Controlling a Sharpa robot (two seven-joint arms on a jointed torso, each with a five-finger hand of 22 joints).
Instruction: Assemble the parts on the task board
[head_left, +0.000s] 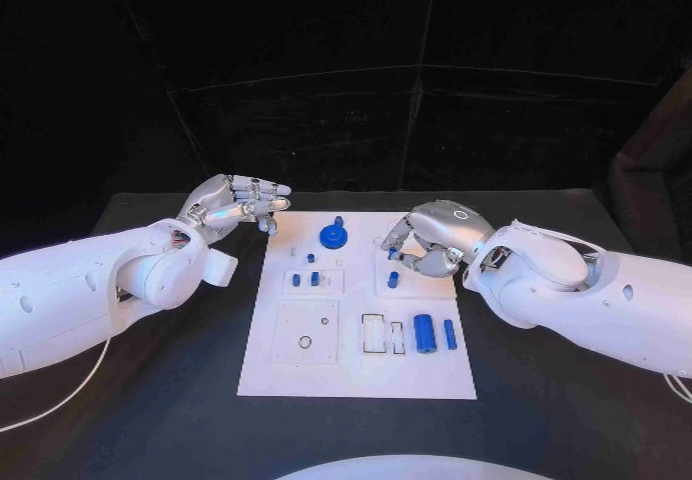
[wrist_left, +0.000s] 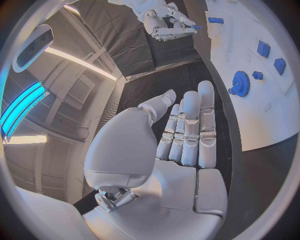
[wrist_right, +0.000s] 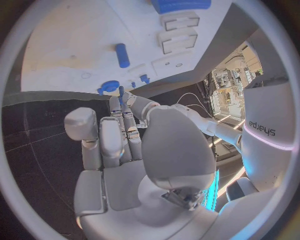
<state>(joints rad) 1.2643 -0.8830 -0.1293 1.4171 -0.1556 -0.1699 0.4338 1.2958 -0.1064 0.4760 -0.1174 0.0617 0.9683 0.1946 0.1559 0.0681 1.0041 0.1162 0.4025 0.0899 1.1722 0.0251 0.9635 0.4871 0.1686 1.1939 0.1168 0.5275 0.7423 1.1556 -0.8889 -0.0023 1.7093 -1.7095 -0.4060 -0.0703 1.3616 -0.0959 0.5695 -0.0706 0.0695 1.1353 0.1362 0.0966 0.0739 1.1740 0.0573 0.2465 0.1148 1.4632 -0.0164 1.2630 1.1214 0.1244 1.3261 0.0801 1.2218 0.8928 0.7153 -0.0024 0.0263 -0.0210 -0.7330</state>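
Task board (head_left: 361, 370) — the white plate — lies in the middle of the black table (head_left: 159, 400), and everything below is placed relative to it. Near its far edge a blue gear (head_left: 333, 236) lies flat, with a small blue peg (head_left: 338, 218) just beyond it. Toward the board's centre, three short blue pieces (head_left: 304, 278) stand around a square outline, and another blue pin (head_left: 392, 280) stands a little to their right. On the board's near right part a thick blue cylinder (head_left: 424, 333) lies beside a thinner blue bar (head_left: 449, 334), next to two rectangular recesses (head_left: 381, 334). The near left part carries a square plate outline with an oval hole (head_left: 304, 342).

Left hand (head_left: 238, 205) hovers just off the board's far left corner, over the table; the left wrist view shows its fingers (wrist_left: 190, 125) stretched out straight and side by side, holding nothing.

Right hand (head_left: 430, 238) is above the board's right far part, curled downward — in the left wrist view a small blue part (wrist_left: 196, 27) sits pinched at its fingertips, and the right wrist view shows a thin blue piece between the fingertips as well.
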